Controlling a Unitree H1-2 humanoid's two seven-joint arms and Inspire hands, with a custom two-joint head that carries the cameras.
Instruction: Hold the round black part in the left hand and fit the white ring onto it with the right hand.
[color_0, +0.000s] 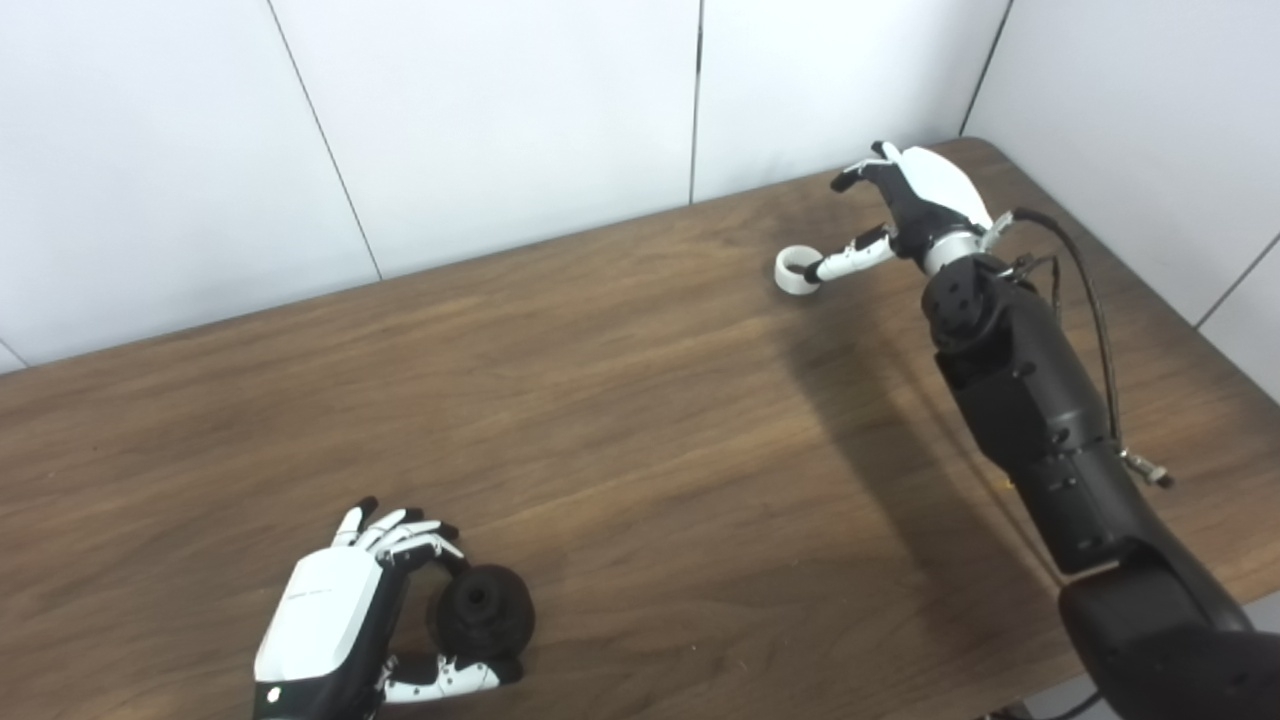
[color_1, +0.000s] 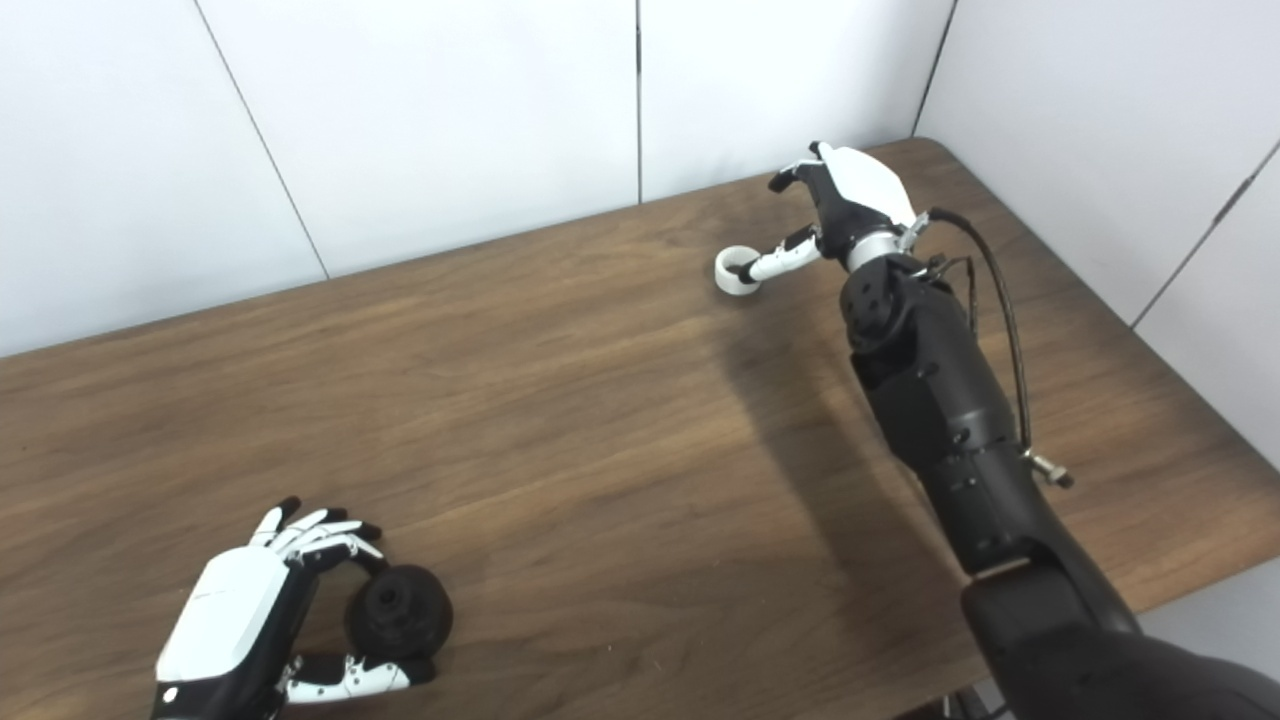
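Observation:
The round black part is at the near left of the table, with a small hole in its face. My left hand is wrapped around it, fingers over its top and thumb under its lower edge. The white ring lies flat on the table at the far right. My right hand hovers just right of the ring, fingers spread and pointing toward the wall. Its thumb stretches left, and the tip touches the ring's rim. Nothing is held between the thumb and the fingers.
The brown wooden table runs up to white wall panels at the back and on the right. My right forearm, with a loose black cable, crosses the table's right side and casts a shadow to its left.

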